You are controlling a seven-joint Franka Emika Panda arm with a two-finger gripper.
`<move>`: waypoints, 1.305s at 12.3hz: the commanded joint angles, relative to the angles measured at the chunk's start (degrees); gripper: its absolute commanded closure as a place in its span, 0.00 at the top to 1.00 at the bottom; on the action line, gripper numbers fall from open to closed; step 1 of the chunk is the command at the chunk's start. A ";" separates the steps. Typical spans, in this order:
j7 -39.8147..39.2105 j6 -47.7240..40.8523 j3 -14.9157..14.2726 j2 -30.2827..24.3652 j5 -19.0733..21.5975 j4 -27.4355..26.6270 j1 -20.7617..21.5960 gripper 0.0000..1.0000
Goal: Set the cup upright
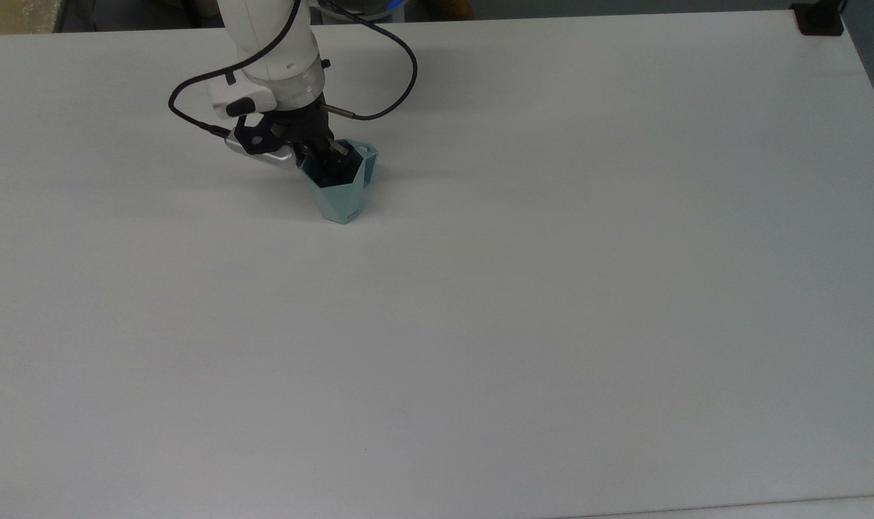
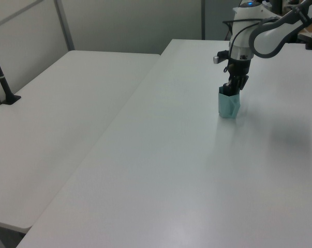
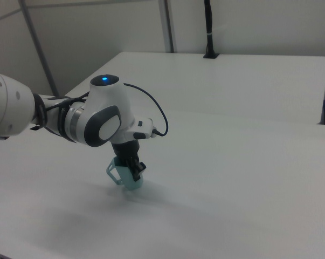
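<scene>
The gripper [image 1: 326,160] pinches the rim of the cup [image 1: 341,194], upright on the table [image 1: 552,288] toward the top view's 10 o'clock.

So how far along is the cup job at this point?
Mostly done: the cup stands mouth-up with its narrow base at the white table. In hand: the gripper reaches into the cup's mouth and grips its rim, as the left view also shows. Left to do: let go and lift clear. Whether the base bears fully on the table cannot be told.
</scene>
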 commanded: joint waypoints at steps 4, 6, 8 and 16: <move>-0.35 0.65 -0.03 -0.28 4.16 0.62 -0.08 0.30; -1.31 -2.86 -0.03 -0.89 4.44 1.59 -0.17 0.62; -1.40 -4.19 -0.12 -1.42 4.44 2.04 -0.17 0.73; -3.24 -17.45 -0.91 -4.15 3.82 21.94 -0.60 1.00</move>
